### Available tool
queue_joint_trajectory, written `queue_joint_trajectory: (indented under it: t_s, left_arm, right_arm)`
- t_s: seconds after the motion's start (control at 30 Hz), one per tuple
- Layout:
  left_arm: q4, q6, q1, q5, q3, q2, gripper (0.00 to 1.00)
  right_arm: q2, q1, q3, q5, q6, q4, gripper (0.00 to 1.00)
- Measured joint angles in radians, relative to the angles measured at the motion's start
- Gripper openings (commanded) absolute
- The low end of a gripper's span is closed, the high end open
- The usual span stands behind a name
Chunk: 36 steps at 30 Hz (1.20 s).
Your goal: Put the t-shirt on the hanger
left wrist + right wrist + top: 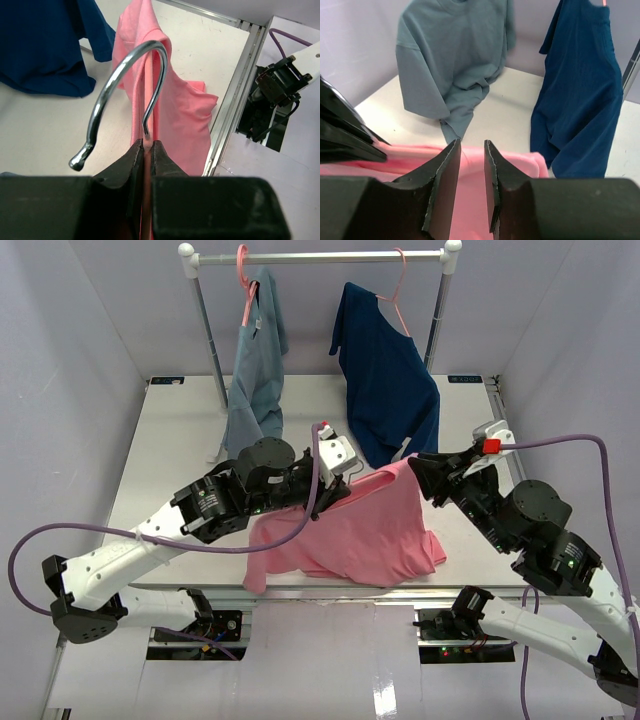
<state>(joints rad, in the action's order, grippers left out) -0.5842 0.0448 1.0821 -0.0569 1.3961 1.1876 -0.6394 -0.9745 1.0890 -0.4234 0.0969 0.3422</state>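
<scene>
While the left gripper was pressed together on the pink neck of the hanger, just under its silver hook, the hook curved up free above the fingers. The hanger's arms were hidden in cloth. The t-shirt hung from that grip, ran across to the right gripper, and draped down over the near part of the desk. The right gripper's jaws stood narrowly apart at the t-shirt's upper edge; I could not tell whether any cloth was caught between them. Farther back, the navy shirt and the grey-blue shirt hung on their own hangers from the rail, hems reaching the desk.
</scene>
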Motion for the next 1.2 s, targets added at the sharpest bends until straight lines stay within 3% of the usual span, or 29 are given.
queue_joint_trajectory:
  t_s: [0.4,0.73,1.0,1.13,1.2]
  left_arm:
    - [-0.084,0.040,0.000,-0.037,-0.012,-0.140,0.00]
    - [-0.249,0.082,0.000,-0.122,0.077,-0.254,0.00]
    - [-0.290,0.100,0.000,-0.208,0.111,-0.304,0.00]
    - [-0.292,0.105,0.000,-0.229,0.111,-0.305,0.00]
    - [-0.292,0.105,0.000,-0.236,0.111,-0.300,0.00]
  right_arm:
    - [0.063,0.000,-0.084,0.045,-0.069,0.040,0.36]
    - [0.290,0.000,-0.090,0.298,-0.168,0.115,0.22]
    - [0.219,0.000,-0.086,0.434,-0.209,0.179,0.28]
    - [0.169,0.000,-0.102,0.468,-0.213,0.182,0.27]
    - [0.158,0.000,-0.116,0.474,-0.213,0.178,0.21]
